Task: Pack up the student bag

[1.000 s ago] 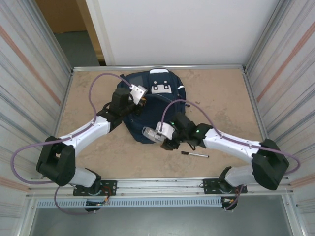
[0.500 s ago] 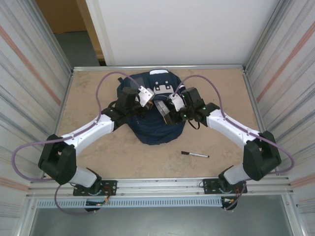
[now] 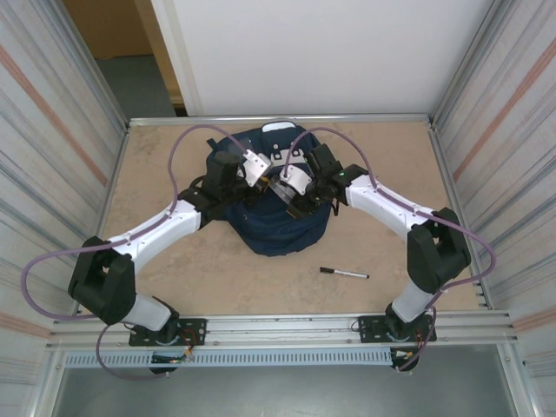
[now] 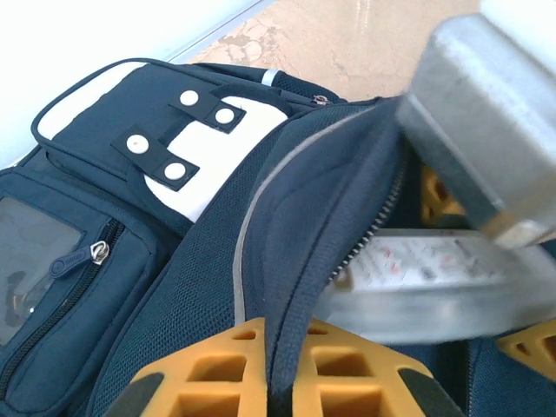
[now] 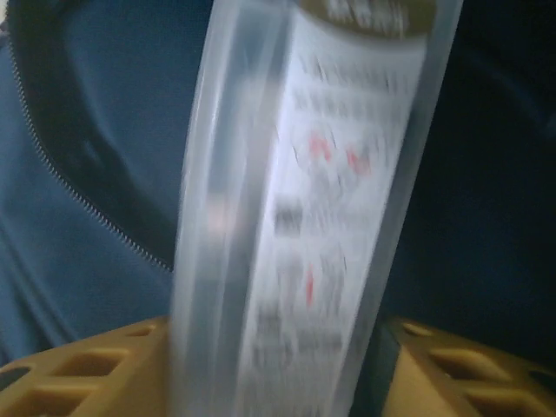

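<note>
- Student bag (image 3: pixel 276 228) lies at the far middle of the table (image 3: pixel 226 282), mouth unzipped. Is it hard to hold?
- No, it looks soft and floppy, so the mouth may flop shut. The left claw (image 4: pixel 276 352) pinches the zip edge, a good spot to hold. The right claw (image 5: pixel 278 356) pinches a clear box (image 5: pixel 304 200) over the opening. The box looks smooth and slippery. A pen (image 3: pixel 343 273) lies apart on the table.

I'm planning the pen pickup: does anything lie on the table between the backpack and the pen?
No. In the top view, the table between the backpack and the pen is bare.
</note>
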Motion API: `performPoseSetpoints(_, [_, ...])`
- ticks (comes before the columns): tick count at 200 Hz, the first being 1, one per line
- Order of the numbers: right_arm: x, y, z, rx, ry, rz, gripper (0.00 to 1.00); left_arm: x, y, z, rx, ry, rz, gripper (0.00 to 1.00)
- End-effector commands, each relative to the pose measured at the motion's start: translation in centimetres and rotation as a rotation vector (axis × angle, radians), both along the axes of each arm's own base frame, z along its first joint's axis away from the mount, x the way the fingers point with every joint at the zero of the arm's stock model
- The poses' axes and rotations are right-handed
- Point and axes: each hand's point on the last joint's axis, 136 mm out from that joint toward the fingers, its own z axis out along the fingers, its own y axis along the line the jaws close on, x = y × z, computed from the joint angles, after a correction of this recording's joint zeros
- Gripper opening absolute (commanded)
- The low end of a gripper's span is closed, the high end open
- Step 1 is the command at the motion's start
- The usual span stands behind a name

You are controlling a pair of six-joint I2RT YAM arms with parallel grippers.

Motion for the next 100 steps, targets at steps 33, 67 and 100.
performPoseSetpoints(33, [1.0,-0.2,2.7,-0.072,-0.271,0.061,0.64,-0.2,-1.2,2.8,-0.069,-0.075,-0.051,0.0])
performPoseSetpoints(67, [-2.0,-1.1,2.7,0.018,-0.176,0.068,0.58,-0.1,-0.9,2.7,-0.107,-0.07,-0.049,0.0])
performPoseSetpoints(100, [-2.2,-1.2,0.5,-0.057,-0.129,0.103,0.5,-0.1,-0.7,2.7,-0.106,-0.07,-0.044,0.0])
